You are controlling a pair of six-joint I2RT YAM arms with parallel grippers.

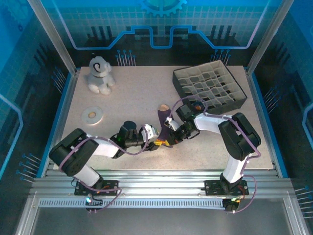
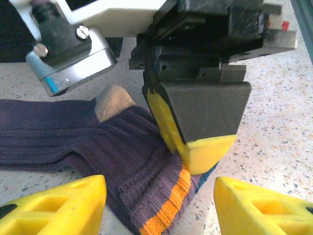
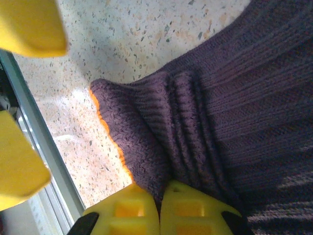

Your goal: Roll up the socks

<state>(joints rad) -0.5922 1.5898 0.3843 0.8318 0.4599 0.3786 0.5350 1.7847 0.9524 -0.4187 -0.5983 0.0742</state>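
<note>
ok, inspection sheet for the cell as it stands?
surface: speckled table, no spills seen.
job's things: socks lying mid-table, not yet rolled.
clutter: plush toy, white ring and black divider tray, all apart from the socks.
end effectors: left end effector open, over the orange cuff; right end effector shut on the socks at the cuff.
cables: purple leads looped along both arms.
surroundings: blue-lit panels on a metal frame.
</note>
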